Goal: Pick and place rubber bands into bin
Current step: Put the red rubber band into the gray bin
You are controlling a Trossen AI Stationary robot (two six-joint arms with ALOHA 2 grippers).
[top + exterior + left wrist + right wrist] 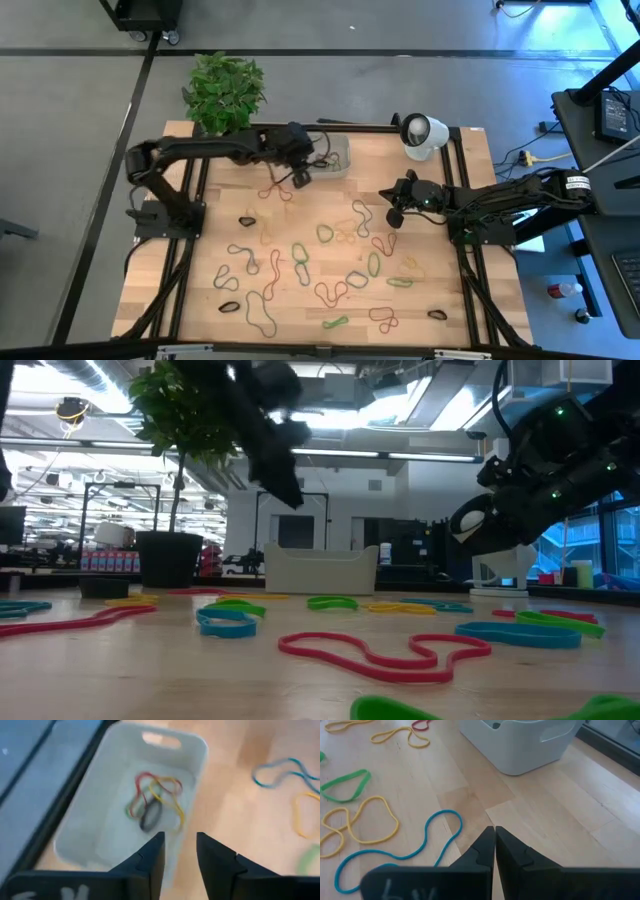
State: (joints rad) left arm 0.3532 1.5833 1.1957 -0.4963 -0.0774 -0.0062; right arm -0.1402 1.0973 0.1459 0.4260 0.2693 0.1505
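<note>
A: Rubber bands (300, 262): where do they lie, and where is the bin (333, 155)?

B: Most lie spread over the table (440, 250), well apart from the bin at its far edge beside the plant (224, 90). A few bands (154, 800) already lie inside.

A: The arms?

B: My left gripper (179, 851) hovers at the bin's near rim, fingers parted and empty; I judge a drop just done. My right gripper (494, 840) hangs over bare wood, fingers pressed together on nothing, a blue band (395, 852) just beside it.

A: How to do the next pick well?

B: I would choose a band lying alone, lower with fingers straddling one strand, pinch flat to the wood, then lift clear before travelling, since floppy loops snag their neighbours.
</note>
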